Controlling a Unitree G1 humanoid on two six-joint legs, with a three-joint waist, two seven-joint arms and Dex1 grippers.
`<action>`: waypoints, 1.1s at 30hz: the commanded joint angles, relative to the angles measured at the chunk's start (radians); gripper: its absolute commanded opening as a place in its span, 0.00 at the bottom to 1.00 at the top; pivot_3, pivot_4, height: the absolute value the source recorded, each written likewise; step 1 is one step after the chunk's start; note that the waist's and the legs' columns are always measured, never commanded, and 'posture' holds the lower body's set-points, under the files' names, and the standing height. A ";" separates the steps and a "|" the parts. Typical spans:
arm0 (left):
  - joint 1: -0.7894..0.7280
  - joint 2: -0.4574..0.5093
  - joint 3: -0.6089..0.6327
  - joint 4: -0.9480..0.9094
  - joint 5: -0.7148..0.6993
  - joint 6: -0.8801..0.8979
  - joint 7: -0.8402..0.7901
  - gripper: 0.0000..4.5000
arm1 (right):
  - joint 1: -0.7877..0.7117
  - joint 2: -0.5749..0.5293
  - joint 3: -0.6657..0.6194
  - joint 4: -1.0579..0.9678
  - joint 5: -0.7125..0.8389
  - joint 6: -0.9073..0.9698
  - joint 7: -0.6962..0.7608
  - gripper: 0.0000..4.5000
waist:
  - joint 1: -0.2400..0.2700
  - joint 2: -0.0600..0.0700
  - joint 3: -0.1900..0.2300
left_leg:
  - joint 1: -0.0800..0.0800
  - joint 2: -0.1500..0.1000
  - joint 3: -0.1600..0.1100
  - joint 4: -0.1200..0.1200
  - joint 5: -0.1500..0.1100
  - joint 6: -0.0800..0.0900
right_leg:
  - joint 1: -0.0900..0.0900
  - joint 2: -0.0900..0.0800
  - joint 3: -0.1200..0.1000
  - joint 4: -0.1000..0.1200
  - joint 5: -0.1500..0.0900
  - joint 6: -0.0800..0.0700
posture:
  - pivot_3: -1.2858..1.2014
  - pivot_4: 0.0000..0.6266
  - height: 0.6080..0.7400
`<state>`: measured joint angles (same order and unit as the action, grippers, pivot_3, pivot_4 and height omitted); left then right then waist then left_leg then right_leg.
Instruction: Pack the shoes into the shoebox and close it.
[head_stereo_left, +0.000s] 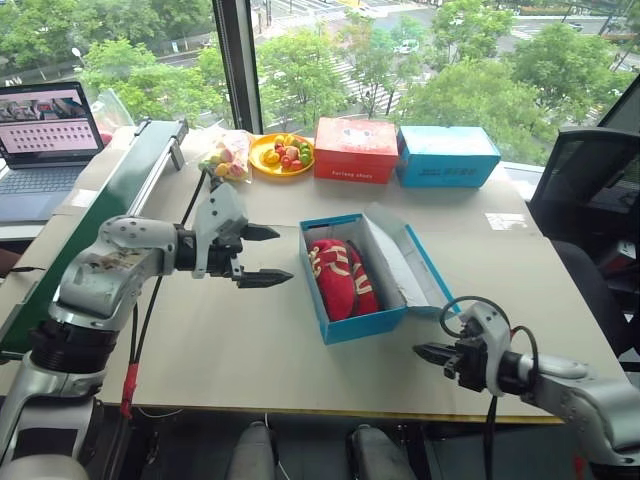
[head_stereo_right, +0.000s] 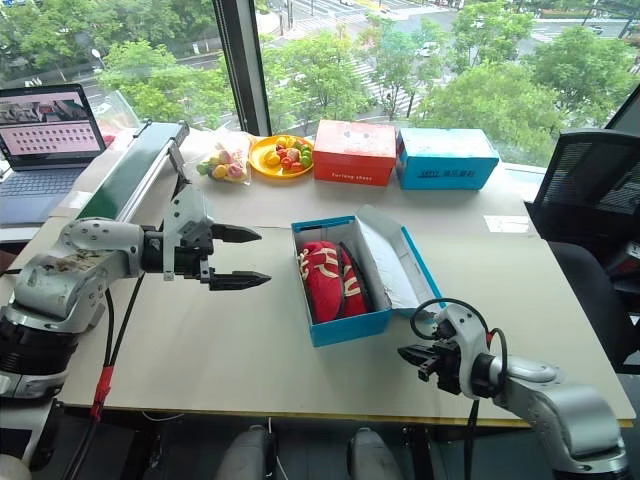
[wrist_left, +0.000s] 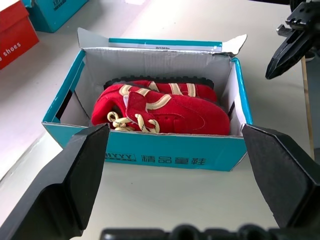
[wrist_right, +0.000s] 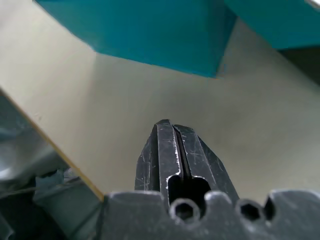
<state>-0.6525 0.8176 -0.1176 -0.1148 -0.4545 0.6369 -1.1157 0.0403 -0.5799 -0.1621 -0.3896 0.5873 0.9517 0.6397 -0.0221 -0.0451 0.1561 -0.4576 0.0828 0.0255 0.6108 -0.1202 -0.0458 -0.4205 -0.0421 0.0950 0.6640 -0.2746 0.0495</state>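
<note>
Shoebox (head_stereo_left: 362, 322) cyan-blue, white inside, standing open mid-table (head_stereo_left: 250, 350), lid flap (head_stereo_left: 395, 255) leaning back on the side away from the left arm. Shoes (head_stereo_left: 340, 275) both lying inside the shoebox, red with cream-gold trim. Left gripper (head_stereo_left: 265, 255) raised above the table beside the shoebox, well apart from it, arm bent at the elbow, black fingers spread wide and pointed toward the box, nothing between them. Right gripper (head_stereo_left: 425, 351) low over the table near the shoebox's front corner on the lid side, forearm reaching in from the table's near edge, fingers pressed together on nothing. Behind the shoebox: red box (head_stereo_left: 356, 150) with pale lettering along its front ending in "shoes", first word unclear; just beside it another blue box (head_stereo_left: 448, 156) with dark print too small to read; yellow plate (head_stereo_left: 282, 154) of toy fruit; laptop (head_stereo_left: 45, 135) off toward the left arm's side.

Left wrist view: shoebox (wrist_left: 150, 155) straight ahead between two widely parted fingers (wrist_left: 75, 175). Shoes (wrist_left: 165, 107) lying on their sides within, laces (wrist_left: 132, 122) toward one end. Dark print on the near wall, Latin letters ending "YYY" and then Chinese characters. Right gripper (wrist_left: 290, 47) beyond the shoebox's far corner.

Right wrist view: fingers (wrist_right: 197, 160) clenched tight, only a hairline seam between them, hovering over bare table. Shoebox corner (wrist_right: 165, 35) just ahead.
</note>
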 joint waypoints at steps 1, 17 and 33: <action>-0.051 0.008 0.028 0.015 -0.010 0.007 -0.025 1.00 | -0.042 0.066 0.010 0.181 -0.104 -0.178 -0.067 0.01 | 0.001 0.000 0.000 | 0.000 0.000 0.000 0.000 0.000 0.000 | 0.000 0.000 0.000 0.000 0.000 0.000 | 0.52 0.24 1.00; -0.015 0.098 0.075 -0.065 -0.031 0.064 -0.052 1.00 | -0.219 0.268 -0.233 0.478 0.119 -0.469 0.022 0.01 | 0.005 0.002 0.001 | 0.000 0.000 0.001 -0.001 0.000 0.000 | 0.001 0.000 0.000 0.000 0.001 0.000 | 0.52 0.24 1.00; 0.083 0.113 0.158 -0.187 -0.087 0.132 0.043 1.00 | -0.476 0.070 -0.017 0.181 0.221 -0.175 -0.001 0.01 | 0.001 0.003 0.001 | 0.001 0.000 0.001 -0.001 0.000 0.000 | 0.001 0.000 0.001 0.001 0.000 -0.001 | 0.52 0.24 1.00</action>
<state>-0.5662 0.9208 0.0005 -0.2606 -0.5382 0.7827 -1.0889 -0.3849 -0.4958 -0.1902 -0.2021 0.8266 0.7750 0.6455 -0.0210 -0.0418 0.1575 -0.4573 0.0830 0.0262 0.6102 -0.1200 -0.0455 -0.4201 -0.0420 0.0955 0.6645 -0.2741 0.0487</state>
